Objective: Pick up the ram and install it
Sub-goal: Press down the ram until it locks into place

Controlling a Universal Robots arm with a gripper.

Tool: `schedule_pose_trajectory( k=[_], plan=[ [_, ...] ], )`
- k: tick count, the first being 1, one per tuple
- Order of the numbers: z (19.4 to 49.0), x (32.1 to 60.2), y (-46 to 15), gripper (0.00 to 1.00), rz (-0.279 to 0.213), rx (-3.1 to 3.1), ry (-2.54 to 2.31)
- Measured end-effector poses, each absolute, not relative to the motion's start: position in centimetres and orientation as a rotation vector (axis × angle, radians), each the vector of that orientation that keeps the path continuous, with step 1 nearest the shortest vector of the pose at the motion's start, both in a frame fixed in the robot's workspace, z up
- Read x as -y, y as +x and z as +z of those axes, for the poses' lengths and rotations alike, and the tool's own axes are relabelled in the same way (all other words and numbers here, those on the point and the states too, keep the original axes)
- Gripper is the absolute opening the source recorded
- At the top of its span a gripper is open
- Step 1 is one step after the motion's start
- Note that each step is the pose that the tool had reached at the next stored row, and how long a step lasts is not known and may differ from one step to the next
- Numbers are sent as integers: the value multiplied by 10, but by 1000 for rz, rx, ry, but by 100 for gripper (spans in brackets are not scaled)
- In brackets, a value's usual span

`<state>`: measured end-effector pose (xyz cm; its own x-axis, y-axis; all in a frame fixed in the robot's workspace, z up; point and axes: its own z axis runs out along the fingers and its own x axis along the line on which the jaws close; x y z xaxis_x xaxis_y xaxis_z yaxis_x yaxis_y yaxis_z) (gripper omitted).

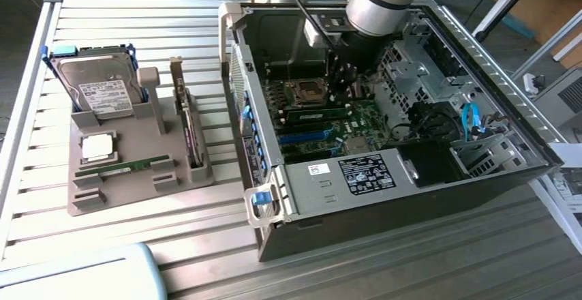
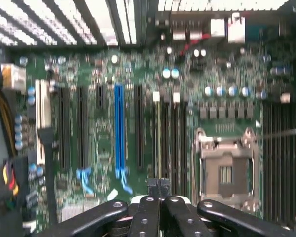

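One ram [image 1: 125, 168], a thin green stick, lies in a slot of the grey holder [image 1: 136, 151] on the exterior view's left. A second green ram [image 1: 315, 115] sits in a memory slot on the motherboard [image 1: 364, 119] inside the open computer case [image 1: 382, 177]. My gripper [image 1: 343, 99] reaches down into the case just above that stick, beside the processor socket [image 1: 304, 92]. In the wrist view my gripper [image 2: 158, 190] is shut, its black fingers [image 2: 147, 210] pressed together with nothing between them, over the narrow slots [image 2: 158, 138] next to the socket [image 2: 226, 170].
The holder also carries a hard drive [image 1: 98, 88], a square silver processor [image 1: 97, 146] and an upright dark expansion card [image 1: 187, 126]. Case walls, a drive cage [image 1: 414, 68] and blue cables [image 1: 470, 119] surround the arm. A blue-grey box [image 1: 82, 276] sits at the table's near corner.
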<state>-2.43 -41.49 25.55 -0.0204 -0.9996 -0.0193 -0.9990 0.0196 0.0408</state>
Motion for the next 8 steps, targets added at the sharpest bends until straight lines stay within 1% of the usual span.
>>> schedule_pose_trajectory(
  k=[8],
  plan=[
    [248,415,-66,10,-67,2233,2188]
  ],
)
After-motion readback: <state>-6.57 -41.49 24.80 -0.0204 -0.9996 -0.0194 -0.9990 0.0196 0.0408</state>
